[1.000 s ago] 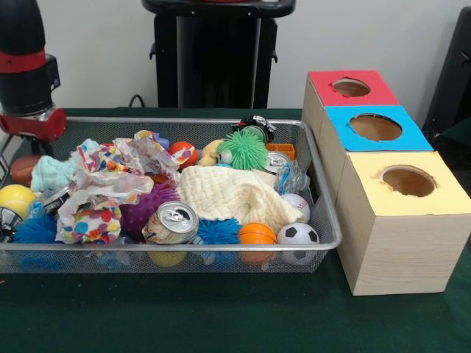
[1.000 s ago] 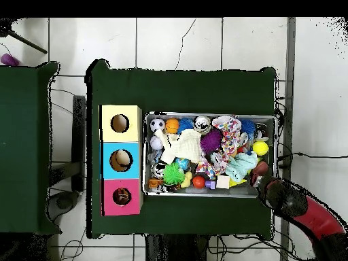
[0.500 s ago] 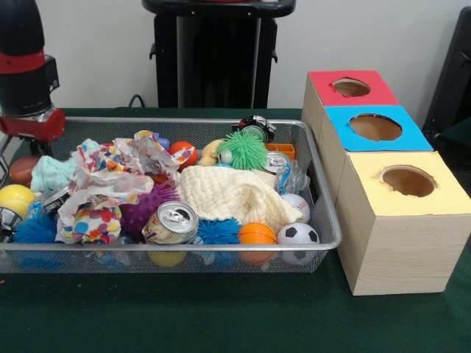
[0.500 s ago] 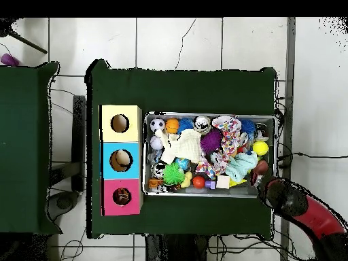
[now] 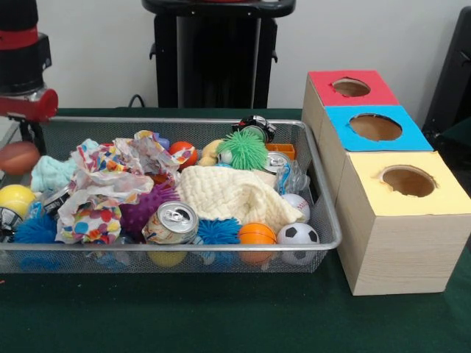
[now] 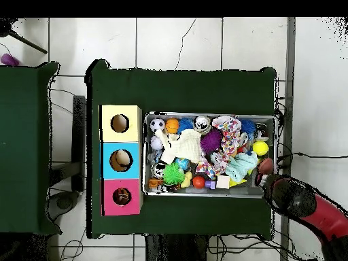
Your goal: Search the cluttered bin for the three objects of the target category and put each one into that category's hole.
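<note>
A: What's at the far left of the front view?
B: The hand (image 5: pixel 28 136) hangs at the wire bin's (image 5: pixel 316 195) left end with a small brown football (image 5: pixel 18 157) just below it. It appears clamped on the ball, though the fingers are mostly hidden.
A: And inside the bin?
B: A yellow ball (image 5: pixel 15 198), patterned crumpled paper (image 5: pixel 110 180), a drink can (image 5: pixel 171 223), a cream cloth (image 5: pixel 232 195), a green spiky ball (image 5: pixel 243 149), an orange ball (image 5: pixel 257 234) and a soccer ball (image 5: pixel 297 235).
A: To the right?
B: Three boxes on the green tabletop (image 5: pixel 221 312): the yellow box (image 5: pixel 401 220) nearest, then the blue box (image 5: pixel 375 129), then the red box (image 5: pixel 349 88), each with a round hole.
</note>
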Controlling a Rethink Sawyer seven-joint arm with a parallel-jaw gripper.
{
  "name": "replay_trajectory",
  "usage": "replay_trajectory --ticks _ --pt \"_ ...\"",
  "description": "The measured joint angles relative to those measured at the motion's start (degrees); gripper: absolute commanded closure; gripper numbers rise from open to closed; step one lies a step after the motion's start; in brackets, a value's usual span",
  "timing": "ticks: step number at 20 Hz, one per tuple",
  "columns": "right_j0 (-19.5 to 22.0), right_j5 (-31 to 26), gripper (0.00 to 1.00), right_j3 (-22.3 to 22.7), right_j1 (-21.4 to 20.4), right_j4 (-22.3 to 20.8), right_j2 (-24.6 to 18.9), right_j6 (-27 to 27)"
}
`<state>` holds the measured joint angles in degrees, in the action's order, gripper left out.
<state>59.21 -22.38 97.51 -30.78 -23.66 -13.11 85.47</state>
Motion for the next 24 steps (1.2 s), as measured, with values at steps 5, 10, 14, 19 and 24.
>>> replay_trajectory --ticks 5,10,14,19,24 --pt "-1.34 -2.6 1.0 0.17 -4.29 0.01 0.01 0.0" --pt "-1.74 -4.8 1.0 0.19 -8.06 0.04 0.03 0.0" --pt "-1.73 -5.03 1.0 0.43 -9.25 0.15 0.03 0.0" --pt "-1.73 -5.03 1.0 2.9 -11.22 1.48 0.42 0.0" --pt "-1.74 -5.02 1.0 7.66 -13.02 3.37 1.43 0.0"
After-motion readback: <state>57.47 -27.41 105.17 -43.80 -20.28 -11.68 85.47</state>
